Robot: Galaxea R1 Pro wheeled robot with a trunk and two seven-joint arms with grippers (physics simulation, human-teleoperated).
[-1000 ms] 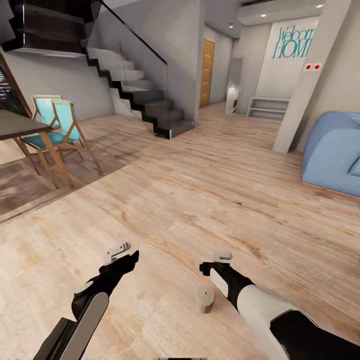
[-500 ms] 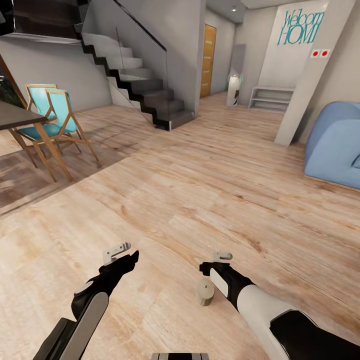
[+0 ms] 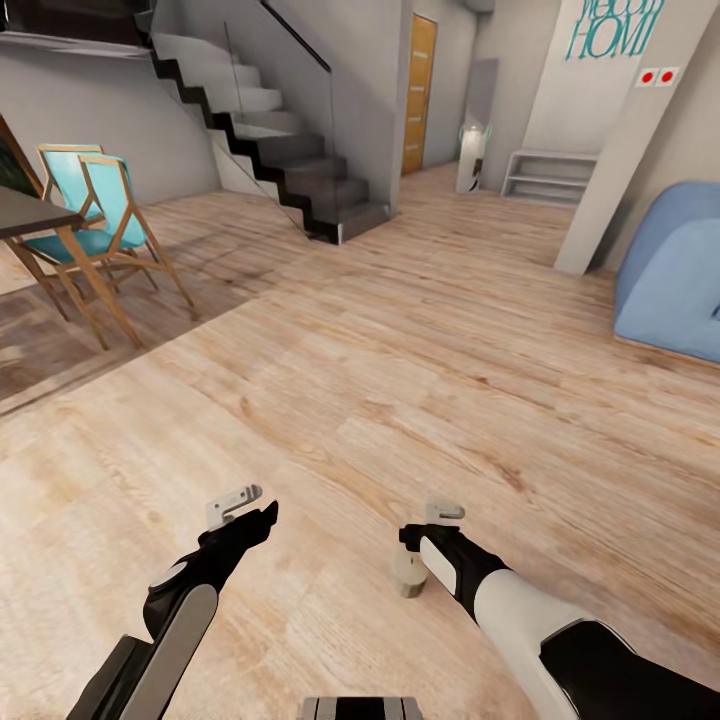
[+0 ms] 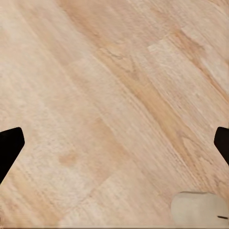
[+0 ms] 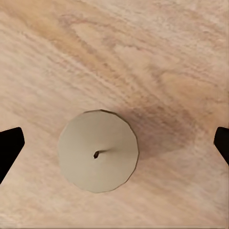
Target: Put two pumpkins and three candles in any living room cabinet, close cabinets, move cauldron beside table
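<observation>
Overhead, right gripper frames candle (wick visible), jaws wide.

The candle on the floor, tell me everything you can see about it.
The candle is a short, stubby beige-grey cylinder with a flat, faintly faceted top and a small dark wick tip at its centre. It looks matte, waxy and unlit. It stands upright on the pale wooden floor, casting a soft shadow to one side. In the head view it sits just beside the right gripper, partly hidden by that arm. The right wrist view looks straight down on it between wide-open jaws, which do not touch it.
</observation>
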